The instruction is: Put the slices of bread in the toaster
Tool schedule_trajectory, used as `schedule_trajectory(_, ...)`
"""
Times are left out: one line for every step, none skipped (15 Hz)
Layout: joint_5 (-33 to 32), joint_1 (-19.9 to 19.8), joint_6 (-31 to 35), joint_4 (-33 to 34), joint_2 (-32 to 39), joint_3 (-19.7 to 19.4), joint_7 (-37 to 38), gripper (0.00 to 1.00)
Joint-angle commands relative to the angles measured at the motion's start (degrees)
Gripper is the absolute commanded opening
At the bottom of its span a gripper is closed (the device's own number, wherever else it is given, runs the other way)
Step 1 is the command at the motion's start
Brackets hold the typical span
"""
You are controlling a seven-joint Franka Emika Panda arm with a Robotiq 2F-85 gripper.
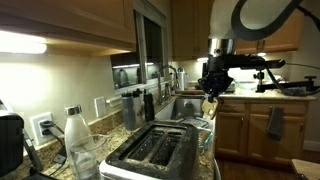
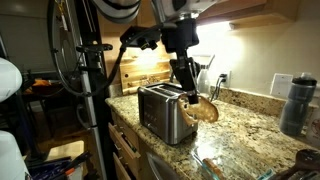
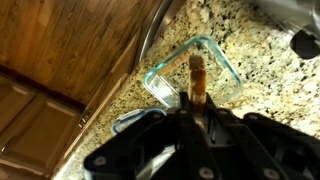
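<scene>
Pincer (image 2: 190, 94) is clamped on a slice of bread (image 2: 204, 110), which hangs beneath its fingertips, just beside the toaster (image 2: 163, 115), near the granite counter's (image 2: 245, 130) front edge.

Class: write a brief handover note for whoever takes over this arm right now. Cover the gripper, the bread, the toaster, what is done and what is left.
Gripper: shut on a slice of bread, held in the air beside the toaster, above a clear glass dish on the counter.
Done: one slice lifted.
Left: carry it over the slots, which look empty, lower it in, release.
No other slice shows.
</scene>
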Motion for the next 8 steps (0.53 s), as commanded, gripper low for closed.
schedule_trajectory(1.5, 0.5, -2.4, -4.2, -8.1, 6.1, 4.8, 0.04)
schedule_trajectory(2.0, 1.0, -2.7, -4.3, -8.7, 7.6, 6.1, 0.04)
schedule_trajectory(2.5, 1.4, -2.9, -4.3, -9.1, 9.1, 7.4, 0.04)
schedule_trajectory(2.9, 1.8, -3.1, -4.1, -9.3, 10.3, 8.7, 0.04)
schedule_trajectory(3.2, 2.0, -3.1, -4.1, -9.5, 11.4, 9.9, 0.04)
schedule_trajectory(3.9, 2.3, -3.4, -3.8, -9.4, 12.1, 11.2, 0.04)
schedule_trajectory(4.9, 2.7, -3.5, -3.5, -9.3, 12.4, 12.4, 0.04)
schedule_trajectory(5.7, 3.0, -3.5, -3.3, -9.2, 12.7, 13.5, 0.04)
